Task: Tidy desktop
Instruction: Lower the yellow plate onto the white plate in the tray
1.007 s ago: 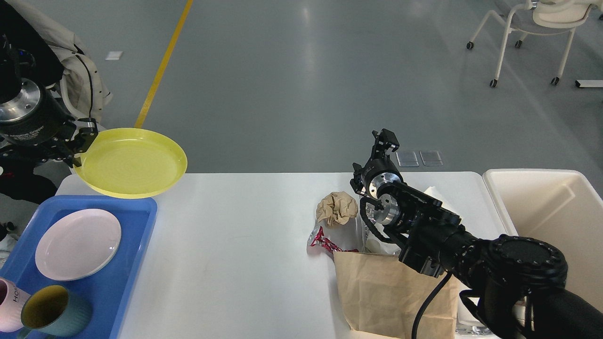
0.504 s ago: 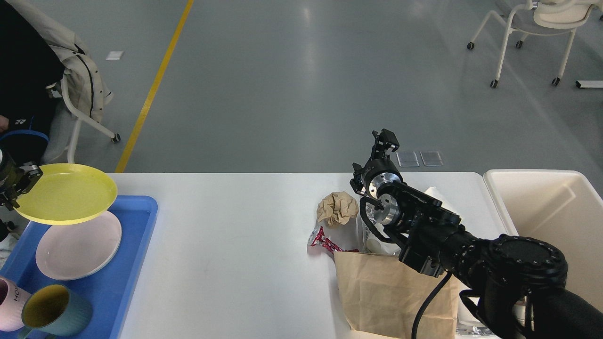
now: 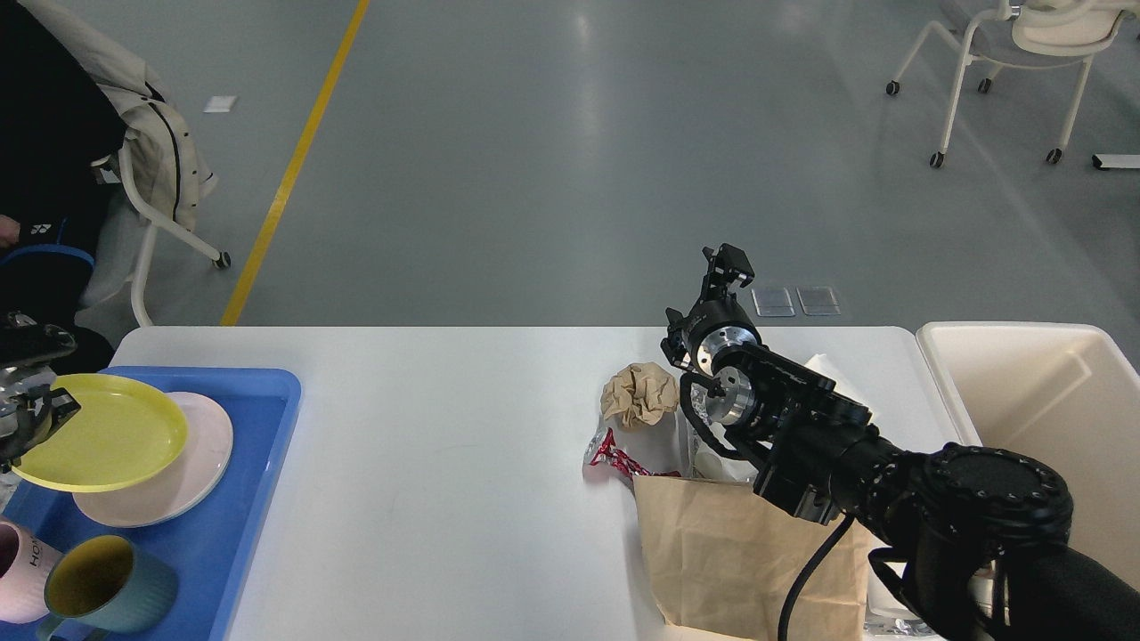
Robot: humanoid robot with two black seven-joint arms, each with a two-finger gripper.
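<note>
Left gripper (image 3: 40,411) at the far left edge, fingers clamped on the rim of a yellow plate (image 3: 102,433): round, shallow, glossy plastic. Plate sits to the gripper's right, overlapping a pale pink plate (image 3: 200,454) beneath it; whether the two touch cannot be told.

Both plates lie over a blue tray (image 3: 258,445), rectangular, smooth, with a raised rim and rounded corners. Nearer the camera than the gripper, on the tray: a pink mug (image 3: 18,574) and a teal mug (image 3: 111,588) with a yellow interior, side by side.

The desktop (image 3: 445,445), white, matte, rounded corners, spreads from the tray rightward under both arms.

Right gripper (image 3: 728,263) is raised over the desktop's far edge, seen small and dark; cannot tell whether its fingers are apart or together. Just left of and below it: a crumpled brown paper ball (image 3: 637,393), then a red foil wrapper (image 3: 610,458). Nearer the camera, a flat creased brown paper bag (image 3: 712,552), partly hidden by the arm.

Right of the gripper, a cream bin (image 3: 1024,374), smooth-walled plastic, abuts the desktop's end.
</note>
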